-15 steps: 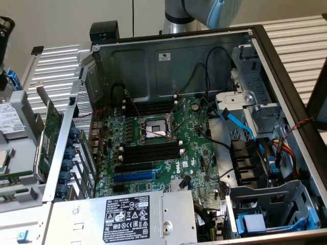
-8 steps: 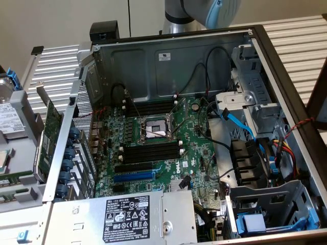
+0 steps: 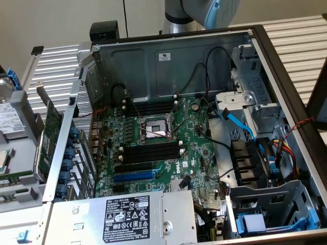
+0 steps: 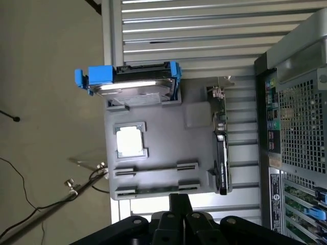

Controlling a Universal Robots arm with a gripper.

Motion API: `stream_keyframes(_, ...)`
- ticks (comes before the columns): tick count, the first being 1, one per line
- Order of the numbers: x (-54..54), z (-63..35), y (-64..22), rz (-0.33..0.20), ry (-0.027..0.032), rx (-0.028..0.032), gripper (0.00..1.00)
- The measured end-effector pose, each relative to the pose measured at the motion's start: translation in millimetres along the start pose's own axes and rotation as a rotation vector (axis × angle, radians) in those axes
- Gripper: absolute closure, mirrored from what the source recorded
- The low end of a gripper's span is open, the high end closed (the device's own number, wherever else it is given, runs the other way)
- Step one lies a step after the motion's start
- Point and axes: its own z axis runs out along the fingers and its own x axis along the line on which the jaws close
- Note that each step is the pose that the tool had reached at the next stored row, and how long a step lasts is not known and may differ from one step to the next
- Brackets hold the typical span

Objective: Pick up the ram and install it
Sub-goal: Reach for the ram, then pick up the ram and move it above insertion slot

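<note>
Evidently the gripper (image 4: 180,200), jaws pressed together, is held above the grey tray (image 4: 163,145), at nine o'clock of the case (image 3: 153,69) in the exterior view. Alignment square to its ram cradles (image 4: 125,170) is advised.

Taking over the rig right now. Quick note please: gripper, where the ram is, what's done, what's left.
Gripper: shut, fingertips over the end of the holder groove closest to it on the grey tray.
Ram: seems to be the dark strip standing in that groove, outside the computer. Can't tell whether the fingers touch it.
Memory slots: both black banks look empty.
Done: nothing installed yet.
Left: lifting the ram and seating it in a slot.
</note>
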Motion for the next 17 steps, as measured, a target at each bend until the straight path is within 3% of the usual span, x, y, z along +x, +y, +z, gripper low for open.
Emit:
stream_keyframes(3,3.1,0.1,-0.4,0.0,0.0045,0.0003,0.89)
stream_keyframes(12,5.7,0.2,-0.6,-0.003,0.0054,0.0004,0.89)
stream_keyframes(17,5.7,0.4,-0.7,-0.091,0.0095,0.0011,0.89)
